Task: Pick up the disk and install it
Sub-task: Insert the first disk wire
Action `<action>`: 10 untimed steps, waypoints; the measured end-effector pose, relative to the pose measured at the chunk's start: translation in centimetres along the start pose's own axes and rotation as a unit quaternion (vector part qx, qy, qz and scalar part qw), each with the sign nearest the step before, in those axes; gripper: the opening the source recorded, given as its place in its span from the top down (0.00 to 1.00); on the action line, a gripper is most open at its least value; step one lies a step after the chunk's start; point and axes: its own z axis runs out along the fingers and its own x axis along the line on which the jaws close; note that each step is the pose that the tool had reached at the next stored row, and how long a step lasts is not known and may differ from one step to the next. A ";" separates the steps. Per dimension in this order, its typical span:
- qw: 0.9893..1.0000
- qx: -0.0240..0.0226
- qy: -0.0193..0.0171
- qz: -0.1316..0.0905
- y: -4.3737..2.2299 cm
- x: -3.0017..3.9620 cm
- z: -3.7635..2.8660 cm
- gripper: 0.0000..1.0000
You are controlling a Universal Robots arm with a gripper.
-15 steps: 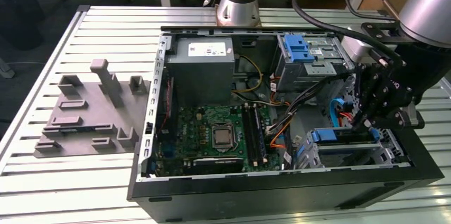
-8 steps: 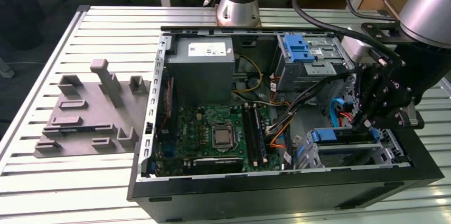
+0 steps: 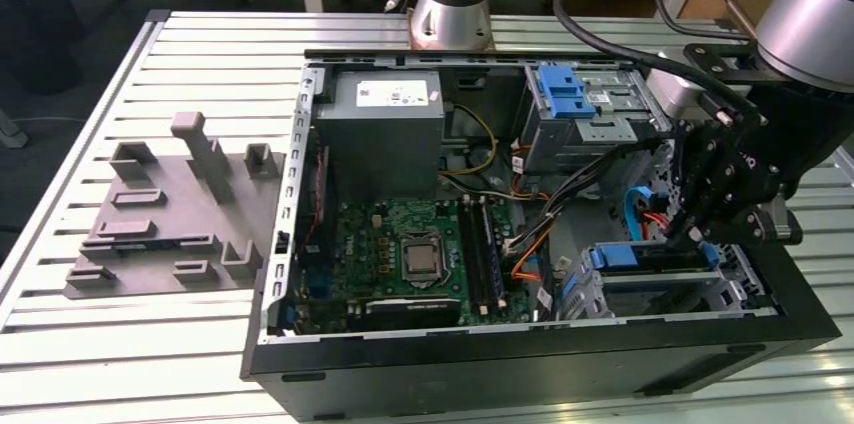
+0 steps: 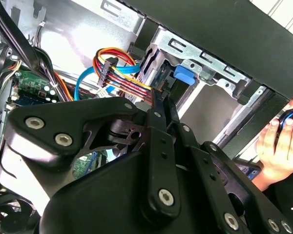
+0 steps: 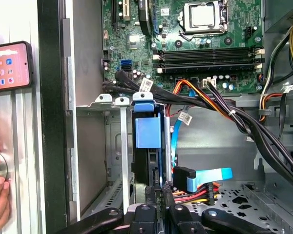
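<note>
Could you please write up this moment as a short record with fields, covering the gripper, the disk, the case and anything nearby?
gripper: gripper lowered inside the open computer case, at the drive bay by the exterior view's right wall
disk: disk standing on edge in the bay, blue bracket tab facing the first wrist view
contact: fingertips sit right at the disk's edge
case contents: motherboard, grey power supply, upper drive cage
outside case: grey fixture on the slatted table; a person's hand beside the case
</note>
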 end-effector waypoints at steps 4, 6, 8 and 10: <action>1.000 0.000 0.000 0.000 -0.02 -0.01 0.05 0.83; 1.000 0.000 0.000 0.000 -0.02 -0.01 0.04 0.83; 1.000 0.000 0.000 0.000 -0.03 0.00 0.02 0.83; 1.000 0.000 0.000 0.000 -0.04 -0.01 0.02 0.83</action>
